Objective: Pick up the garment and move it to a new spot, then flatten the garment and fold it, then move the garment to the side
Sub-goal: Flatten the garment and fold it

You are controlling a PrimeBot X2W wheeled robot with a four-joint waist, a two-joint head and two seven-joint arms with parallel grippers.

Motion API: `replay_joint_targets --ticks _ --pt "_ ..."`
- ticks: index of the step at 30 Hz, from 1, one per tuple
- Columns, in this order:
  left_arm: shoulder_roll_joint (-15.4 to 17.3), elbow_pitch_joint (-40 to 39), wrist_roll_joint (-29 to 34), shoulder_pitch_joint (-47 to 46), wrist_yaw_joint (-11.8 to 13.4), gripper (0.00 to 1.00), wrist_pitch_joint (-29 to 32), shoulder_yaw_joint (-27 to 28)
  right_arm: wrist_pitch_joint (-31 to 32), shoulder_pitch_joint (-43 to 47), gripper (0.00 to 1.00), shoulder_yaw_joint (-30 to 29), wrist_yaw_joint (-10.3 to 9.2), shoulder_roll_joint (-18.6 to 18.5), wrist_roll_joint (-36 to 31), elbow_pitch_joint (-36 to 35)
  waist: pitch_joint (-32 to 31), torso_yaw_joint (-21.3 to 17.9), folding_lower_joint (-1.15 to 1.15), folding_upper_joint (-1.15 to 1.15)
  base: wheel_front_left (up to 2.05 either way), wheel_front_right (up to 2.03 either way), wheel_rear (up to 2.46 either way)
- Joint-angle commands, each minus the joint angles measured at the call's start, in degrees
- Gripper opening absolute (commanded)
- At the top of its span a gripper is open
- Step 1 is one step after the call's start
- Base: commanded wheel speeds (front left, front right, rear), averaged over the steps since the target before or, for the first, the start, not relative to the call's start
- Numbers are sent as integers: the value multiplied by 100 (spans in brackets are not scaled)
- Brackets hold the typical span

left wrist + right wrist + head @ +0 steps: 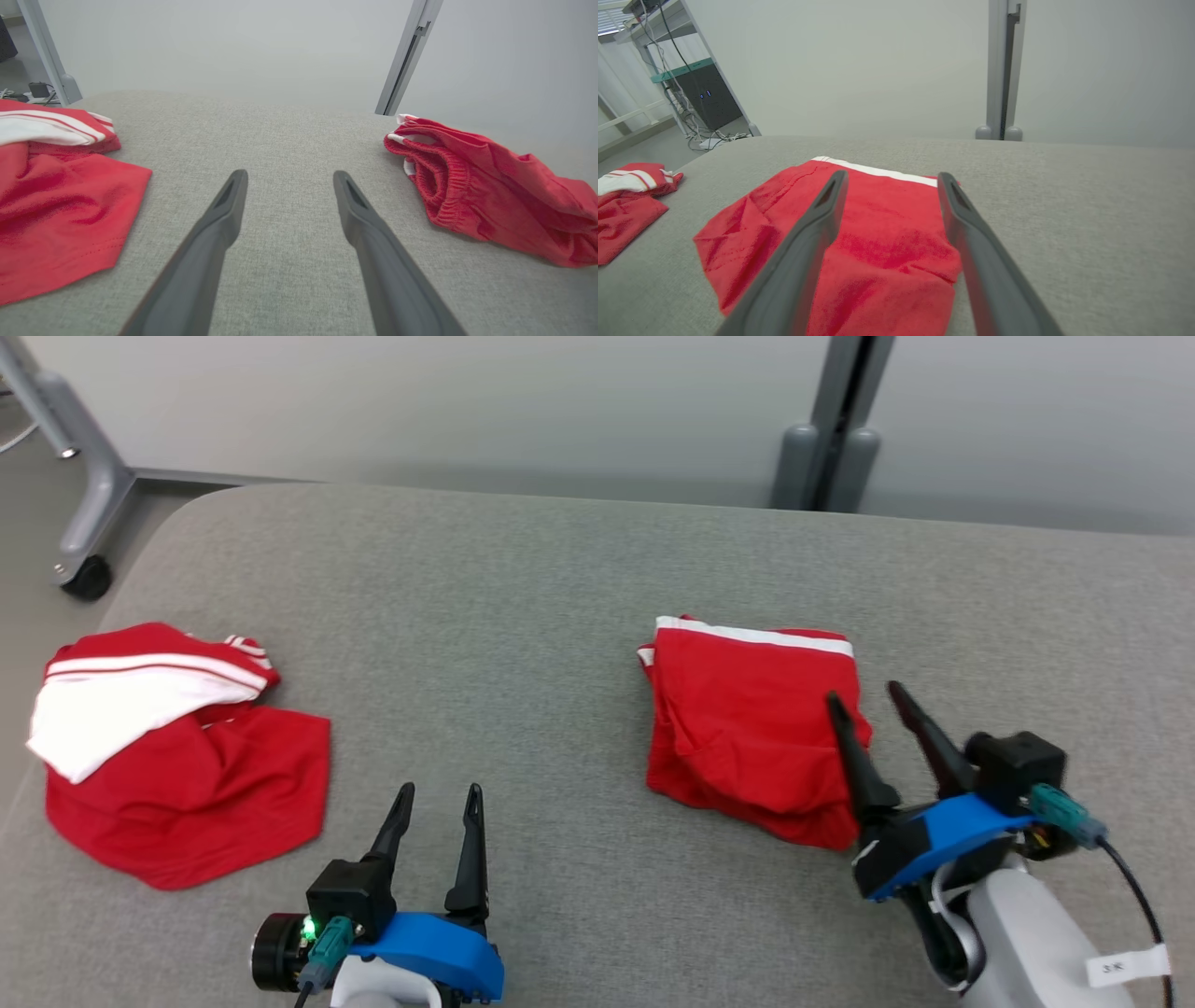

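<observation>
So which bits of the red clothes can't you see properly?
- Head view: the near right corner of the folded garment sits behind the right gripper.
- Left wrist view: the crumpled garment runs off the left edge.
- Right wrist view: the folded garment's near edge drops below the bottom edge.
- Head view: the white tag's writing is too small to read.

The one thing that bears writing is a small white tag [1127,966] at the lower right of the head view. It hangs on the pale forearm [1022,933] behind the right hand [863,693]. The tag shows a few dark characters in one short line, too small and blurred to read. No other text, brand, number or sign is legible.
</observation>
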Motion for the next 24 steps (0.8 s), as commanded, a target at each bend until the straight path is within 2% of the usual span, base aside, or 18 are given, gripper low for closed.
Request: replay_joint_targets --ticks 1,11,18,24 --pt "2 -16 113 -94 36 100 -2 83 -3 155 100 -251 0 26 -174 -89 -81 -155 0 0 0 0 0" --pt "0 -120 737 135 -8 100 -2 289 -3 775 100 -1215 0 287 -736 -194 -251 -598 0 0 0 0 0" --pt "1 -327 648 485 76 100 -2 296 -3 1080 100 -1399 0 401 -809 -148 -338 -704 0 0 0 0 0" --pt "0 -335 580 363 32 100 -2 193 -3 987 100 -1422 0 412 -826 -133 -316 -563 0 0 0 0 0"
